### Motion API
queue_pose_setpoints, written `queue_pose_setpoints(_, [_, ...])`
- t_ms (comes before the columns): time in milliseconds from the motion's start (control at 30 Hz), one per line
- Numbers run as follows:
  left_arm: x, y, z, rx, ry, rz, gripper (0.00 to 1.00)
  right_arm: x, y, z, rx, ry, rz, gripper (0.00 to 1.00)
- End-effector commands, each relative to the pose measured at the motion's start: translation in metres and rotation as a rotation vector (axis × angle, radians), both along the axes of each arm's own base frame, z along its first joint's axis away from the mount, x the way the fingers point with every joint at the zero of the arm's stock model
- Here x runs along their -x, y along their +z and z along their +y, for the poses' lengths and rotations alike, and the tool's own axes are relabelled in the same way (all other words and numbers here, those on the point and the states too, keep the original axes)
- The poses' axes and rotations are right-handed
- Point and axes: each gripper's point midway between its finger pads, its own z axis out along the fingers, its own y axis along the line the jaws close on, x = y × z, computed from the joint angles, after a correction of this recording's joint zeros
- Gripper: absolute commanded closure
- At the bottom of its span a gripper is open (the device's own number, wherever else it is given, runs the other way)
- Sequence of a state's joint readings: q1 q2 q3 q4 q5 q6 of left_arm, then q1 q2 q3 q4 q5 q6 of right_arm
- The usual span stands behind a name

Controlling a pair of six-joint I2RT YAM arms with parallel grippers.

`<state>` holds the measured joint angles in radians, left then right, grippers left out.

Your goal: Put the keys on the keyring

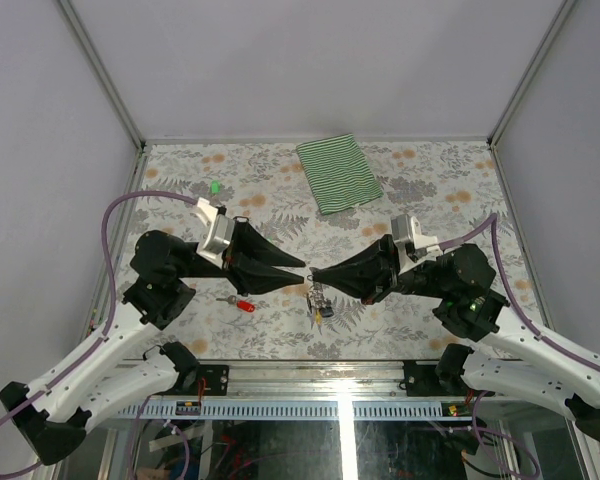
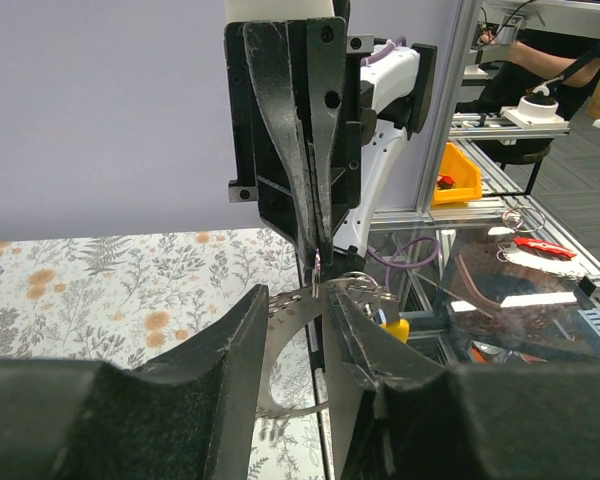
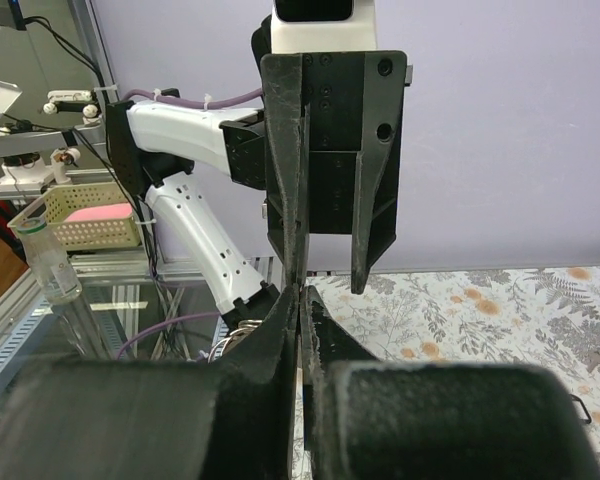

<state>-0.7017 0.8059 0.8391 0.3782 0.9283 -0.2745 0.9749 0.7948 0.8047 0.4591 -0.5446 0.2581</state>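
My left arm stretches low over the bench (image 1: 180,335). My left pincer (image 1: 300,267) is just left of the keyring (image 2: 358,285), its fingers apart with nothing between them. From the keyring's right, my right pincer (image 3: 300,325) is clamped on the wire, with a yellow-tagged key (image 1: 320,312) just below the keyring.

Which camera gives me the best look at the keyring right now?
Left wrist: the keyring sits close up just beyond the left fingers. Top external shows it small but clear where the arms meet; right wrist catches just a sliver beside the right fingers.
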Motion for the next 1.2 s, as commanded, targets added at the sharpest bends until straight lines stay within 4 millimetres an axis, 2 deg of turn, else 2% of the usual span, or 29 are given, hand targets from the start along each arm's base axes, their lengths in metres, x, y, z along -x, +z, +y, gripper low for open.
queue_pose_setpoints(0, [0.007, 0.012, 0.000, 0.017, -0.021, -0.041, 0.71, 0.011, 0.047, -0.011, -0.122, 0.020, -0.100, 1.00])
queue_pose_setpoints(600, [0.013, 0.013, -0.010, 0.008, -0.042, -0.038, 0.75, 0.007, 0.045, -0.010, -0.114, 0.003, -0.091, 1.00])
queue_pose_setpoints(833, [0.011, 0.008, -0.015, -0.014, -0.037, -0.027, 0.84, 0.008, 0.046, -0.011, -0.117, 0.002, -0.093, 1.00])
queue_pose_setpoints(1000, [0.009, 0.004, -0.017, -0.034, -0.031, -0.022, 0.99, 0.009, 0.047, -0.012, -0.120, 0.004, -0.093, 1.00])
queue_pose_setpoints(1100, [0.008, 0.004, -0.016, -0.033, -0.016, -0.018, 1.00, 0.010, 0.048, -0.013, -0.120, 0.006, -0.095, 1.00])
queue_pose_setpoints(1167, [0.008, 0.005, -0.015, -0.026, -0.008, -0.015, 1.00, 0.011, 0.050, -0.014, -0.125, 0.008, -0.097, 0.95])
